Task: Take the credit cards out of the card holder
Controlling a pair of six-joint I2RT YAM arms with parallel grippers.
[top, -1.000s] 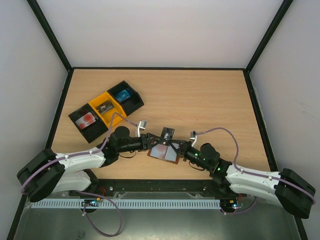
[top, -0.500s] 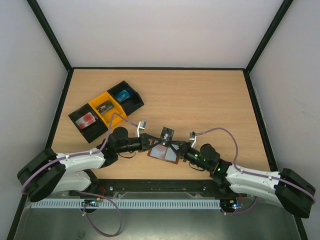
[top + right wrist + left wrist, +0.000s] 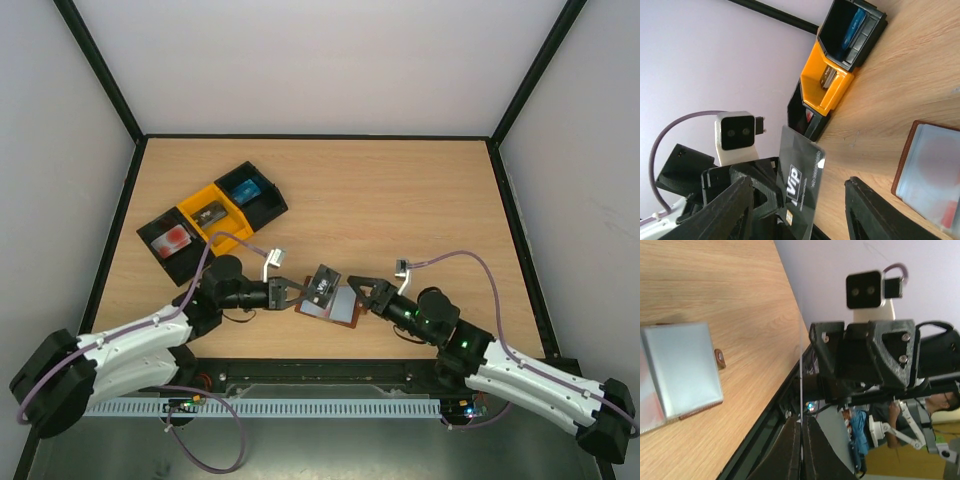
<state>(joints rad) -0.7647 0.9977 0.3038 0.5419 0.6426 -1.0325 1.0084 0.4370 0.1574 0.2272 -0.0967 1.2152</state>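
At lower centre, the left claw (image 3: 302, 291) now pinches the thin dark plastic card (image 3: 322, 284), out of the brown leather holder (image 3: 340, 310); the right claw (image 3: 362, 296) has opened, releasing it.

Reaching in low from both sides, wrists almost nose to nose. Over at the left gripper (image 3: 303, 291): pinched tight on a dark card (image 3: 322, 285). At the right gripper (image 3: 362, 293): spread apart, gripping nothing.

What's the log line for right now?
Left fingers shut on dark rectangular plastic card | right fingers open | brown leather card holder lying open on wooden table
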